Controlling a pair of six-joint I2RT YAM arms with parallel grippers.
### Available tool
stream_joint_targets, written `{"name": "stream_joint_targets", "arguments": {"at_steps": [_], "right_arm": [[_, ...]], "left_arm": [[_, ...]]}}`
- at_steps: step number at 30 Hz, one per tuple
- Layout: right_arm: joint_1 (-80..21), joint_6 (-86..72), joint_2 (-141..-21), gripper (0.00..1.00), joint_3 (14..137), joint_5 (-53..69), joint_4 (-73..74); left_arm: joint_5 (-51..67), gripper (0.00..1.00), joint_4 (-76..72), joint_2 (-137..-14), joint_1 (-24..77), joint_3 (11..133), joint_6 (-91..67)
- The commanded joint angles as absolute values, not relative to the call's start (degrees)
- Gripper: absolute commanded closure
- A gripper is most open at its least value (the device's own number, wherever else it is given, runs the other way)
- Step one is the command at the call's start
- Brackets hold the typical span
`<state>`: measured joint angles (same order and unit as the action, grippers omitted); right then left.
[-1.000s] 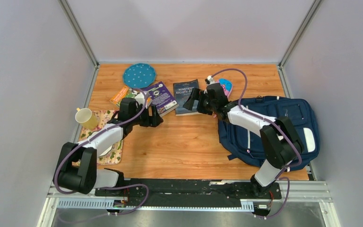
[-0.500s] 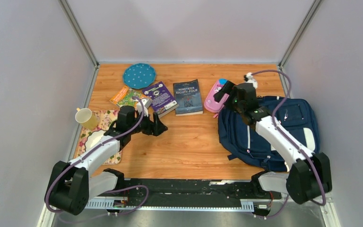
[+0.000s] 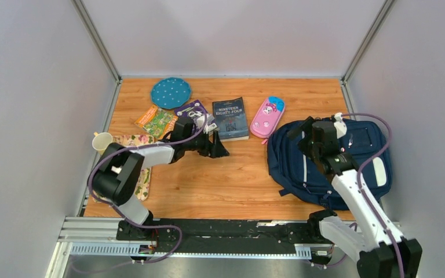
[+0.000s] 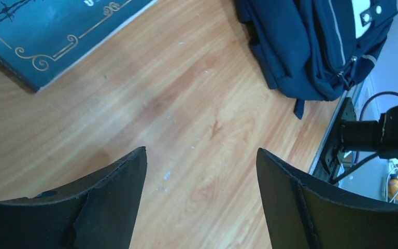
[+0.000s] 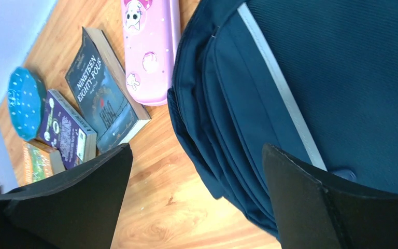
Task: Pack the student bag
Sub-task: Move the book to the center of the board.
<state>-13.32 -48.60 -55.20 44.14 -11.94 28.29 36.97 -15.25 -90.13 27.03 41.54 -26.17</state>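
Observation:
The student bag (image 3: 353, 159), a navy backpack with a thin grey stripe, lies flat at the table's right side. My right gripper (image 3: 299, 132) hovers open over its left edge. In the right wrist view, bag fabric (image 5: 331, 78) and bare wood show between the fingers of that gripper (image 5: 197, 150), and nothing is held. My left gripper (image 3: 220, 146) stands open and empty above bare wood just in front of the dark book (image 3: 230, 118). In the left wrist view, that gripper (image 4: 201, 155) has the dark book's corner (image 4: 57, 31) at top left and the student bag (image 4: 311, 46) at top right.
A pink pencil case (image 3: 267, 113) lies between the dark book and the bag. A purple book (image 3: 191, 109), an orange-green book (image 3: 155, 120) and a round teal dotted item (image 3: 171, 92) sit at the back left. A yellow mug (image 3: 101, 142) stands by a patterned mat (image 3: 128, 141).
My right arm has swung right, from beside the dark book to over the bag's left edge. The left gripper has moved right, past the purple book, toward the table's middle. Both stay open.

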Motion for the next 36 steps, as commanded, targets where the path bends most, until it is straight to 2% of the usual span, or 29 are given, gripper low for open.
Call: {"name": "stream_joint_targets", "arguments": {"at_steps": [1, 6, 9, 14, 17, 20, 26, 29, 36], "right_arm": [[-13.4, -56.1, -45.6, 0.01, 43.4, -15.5, 42.0], [-13.4, -61.4, -33.2, 0.01, 40.3, -16.4, 50.4], [-13.4, -68.8, -27.4, 0.01, 40.7, -22.7, 59.9], [-13.4, -83.3, -30.6, 0.00, 42.4, -33.7, 78.7], [-13.4, -81.7, -36.1, 0.00, 41.1, -29.8, 75.2], [-13.4, -81.3, -39.4, 0.00, 38.5, -26.9, 71.0], [-13.4, -83.2, -34.3, 0.00, 33.7, -30.0, 68.6], [-13.3, -82.7, -32.3, 0.00, 34.2, -30.8, 68.7], [-13.4, -78.9, -30.7, 0.00, 38.0, -32.5, 70.2]], "left_arm": [[39.5, 0.16, -21.4, -98.5, 27.2, 47.4, -27.9], [38.8, 0.17, -16.4, -108.8, 27.2, 57.6, -25.6], [38.8, 0.17, -16.4, -112.6, 27.2, 62.2, -26.1], [38.5, 0.17, -17.9, -115.7, 27.0, 65.7, -28.6], [41.1, 0.17, -22.2, -114.7, 27.3, 65.0, -33.5], [41.4, 0.17, -27.4, -109.3, 29.4, 59.0, -36.2], [35.8, 0.16, -27.1, -101.1, 39.0, 54.7, -36.2], [33.1, 0.16, -28.3, -103.9, 43.8, 58.7, -38.0], [30.9, 0.15, -33.9, -117.2, 46.1, 65.6, -48.2]]}}
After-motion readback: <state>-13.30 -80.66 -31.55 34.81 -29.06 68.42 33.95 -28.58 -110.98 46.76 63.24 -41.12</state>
